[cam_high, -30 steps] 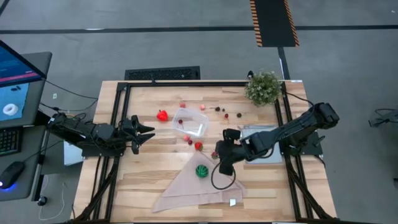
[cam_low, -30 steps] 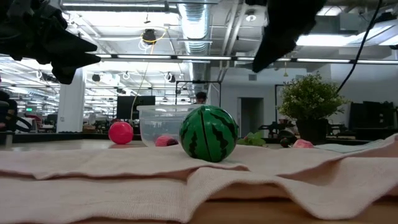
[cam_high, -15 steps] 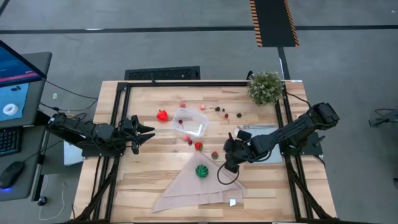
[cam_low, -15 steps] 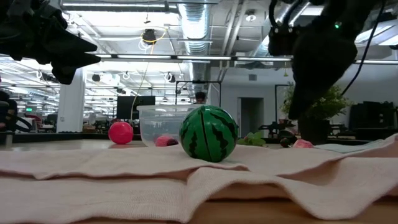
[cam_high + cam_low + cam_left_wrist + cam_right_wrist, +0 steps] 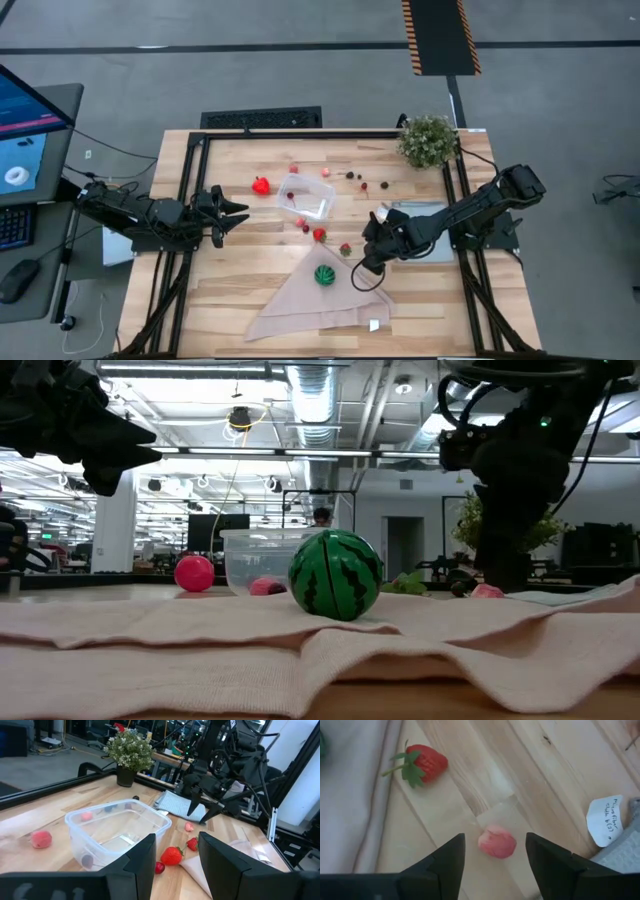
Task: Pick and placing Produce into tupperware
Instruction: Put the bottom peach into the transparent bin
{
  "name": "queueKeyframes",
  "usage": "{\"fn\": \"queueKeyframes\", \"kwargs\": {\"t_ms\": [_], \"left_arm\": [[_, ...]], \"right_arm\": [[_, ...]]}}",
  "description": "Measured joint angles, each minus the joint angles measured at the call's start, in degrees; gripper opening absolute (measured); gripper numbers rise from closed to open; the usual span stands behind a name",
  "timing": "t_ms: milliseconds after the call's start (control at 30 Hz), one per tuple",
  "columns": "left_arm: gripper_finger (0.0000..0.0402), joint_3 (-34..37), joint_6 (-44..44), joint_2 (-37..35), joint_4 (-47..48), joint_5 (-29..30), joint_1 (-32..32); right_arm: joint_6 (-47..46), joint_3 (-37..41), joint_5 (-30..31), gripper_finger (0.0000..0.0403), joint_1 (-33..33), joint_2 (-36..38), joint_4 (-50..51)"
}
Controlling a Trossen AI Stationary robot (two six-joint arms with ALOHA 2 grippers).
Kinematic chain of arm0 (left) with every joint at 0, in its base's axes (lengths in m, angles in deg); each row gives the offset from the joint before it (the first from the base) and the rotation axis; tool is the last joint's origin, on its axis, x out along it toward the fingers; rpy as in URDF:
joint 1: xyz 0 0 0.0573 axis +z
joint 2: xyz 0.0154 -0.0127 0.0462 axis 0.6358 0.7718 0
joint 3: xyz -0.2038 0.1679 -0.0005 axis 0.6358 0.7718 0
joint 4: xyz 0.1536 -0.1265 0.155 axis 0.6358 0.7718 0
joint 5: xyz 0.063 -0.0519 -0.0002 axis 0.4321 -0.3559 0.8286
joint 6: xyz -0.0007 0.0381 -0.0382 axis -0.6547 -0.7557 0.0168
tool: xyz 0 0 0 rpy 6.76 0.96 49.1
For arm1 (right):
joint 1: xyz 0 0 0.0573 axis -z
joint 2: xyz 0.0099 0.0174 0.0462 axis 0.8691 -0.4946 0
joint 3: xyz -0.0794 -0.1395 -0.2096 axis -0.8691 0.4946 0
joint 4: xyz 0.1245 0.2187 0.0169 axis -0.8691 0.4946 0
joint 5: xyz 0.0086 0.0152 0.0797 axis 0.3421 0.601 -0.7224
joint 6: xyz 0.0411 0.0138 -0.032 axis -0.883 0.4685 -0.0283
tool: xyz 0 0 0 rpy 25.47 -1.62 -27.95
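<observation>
Small pink oval toy fruit piece (image 5: pixel 496 841): lies on bare wooden table (image 5: pixel 420 290), between the open, empty fingers of the right gripper (image 5: pixel 495 862), untouched. Red toy strawberry with green stem (image 5: pixel 421 764): near it, at the beige cloth (image 5: pixel 315 300) edge. Clear rectangular plastic tub (image 5: pixel 306 197): mid-table, well apart. Left gripper (image 5: pixel 236 215): waits at the table's left side, narrowly parted, empty.
</observation>
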Motion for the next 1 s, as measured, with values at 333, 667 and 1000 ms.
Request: {"fn": "queueKeyframes", "kwargs": {"t_ms": [333,667,1000], "left_arm": [[0.0139,0.0,0.0,0.0,0.3,0.1,0.0],[0.0139,0.0,0.0,0.0,0.1,0.6,0.0],[0.0139,0.0,0.0,0.0,0.2,1.1,0.0]], "right_arm": [[0.1,0.0,-1.2,0.0242,0.4,-6.9,-0.9],[1.1,-0.2,-0.9,0.0215,0.7,-8.1,-1.6],[3.4,-0.1,-0.9,0.0106,2.1,-8.1,-3.4]]}}
